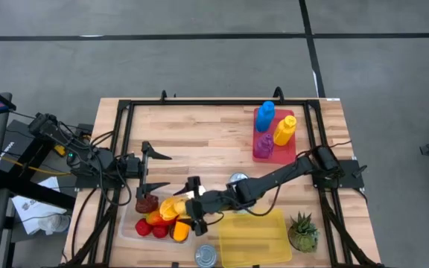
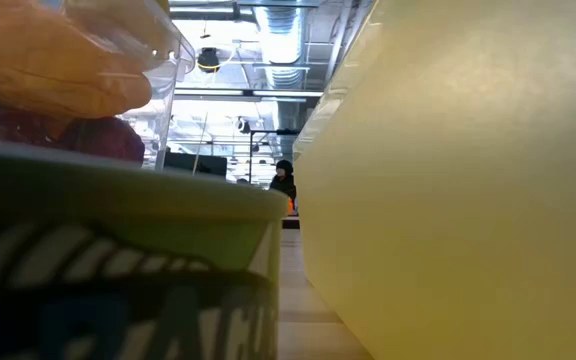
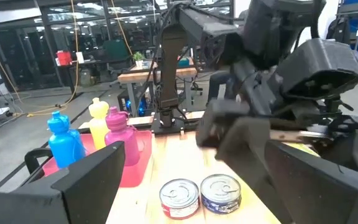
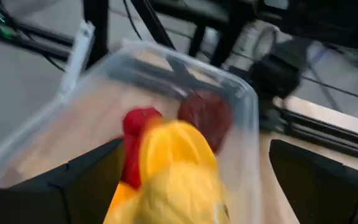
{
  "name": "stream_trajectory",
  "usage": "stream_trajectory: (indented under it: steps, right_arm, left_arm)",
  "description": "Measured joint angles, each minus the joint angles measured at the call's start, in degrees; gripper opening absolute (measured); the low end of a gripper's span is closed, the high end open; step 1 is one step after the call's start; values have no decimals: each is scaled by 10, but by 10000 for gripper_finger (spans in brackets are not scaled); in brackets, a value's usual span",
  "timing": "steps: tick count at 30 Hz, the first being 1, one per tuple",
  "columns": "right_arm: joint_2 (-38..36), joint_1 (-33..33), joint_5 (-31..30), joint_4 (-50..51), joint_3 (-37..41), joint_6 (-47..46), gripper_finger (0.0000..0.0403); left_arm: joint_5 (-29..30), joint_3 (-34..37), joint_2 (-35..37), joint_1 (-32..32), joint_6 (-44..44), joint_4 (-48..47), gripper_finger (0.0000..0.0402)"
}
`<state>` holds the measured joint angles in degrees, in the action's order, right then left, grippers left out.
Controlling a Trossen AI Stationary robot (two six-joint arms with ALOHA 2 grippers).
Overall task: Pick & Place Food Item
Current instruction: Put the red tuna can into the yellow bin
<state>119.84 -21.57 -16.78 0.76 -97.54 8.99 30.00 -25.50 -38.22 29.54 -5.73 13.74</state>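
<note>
The food items (image 1: 164,218) are rounded plastic pieces in yellow, orange, red and dark maroon, piled in a clear tub (image 1: 128,231) near the table's (image 1: 199,134) front-left corner; no long axis can be made out. The right gripper (image 1: 194,207) hovers over the tub's right edge with its fingers spread apart. The left gripper (image 1: 153,172) waits at the table's left edge, fingers open.
</note>
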Motion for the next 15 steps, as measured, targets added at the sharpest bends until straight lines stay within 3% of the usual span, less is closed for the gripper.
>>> stream_trajectory:
  steps: [8, 15]
  right_arm:
    - [-48, -37, -171, 127, 0, -18, 374]
    - [-60, -47, -169, 408, 4, -212, 349]
  left_arm:
    - [0, 0, 0, 0, 4, -22, 374]
    - [0, 0, 0, 0, 17, -24, 374]
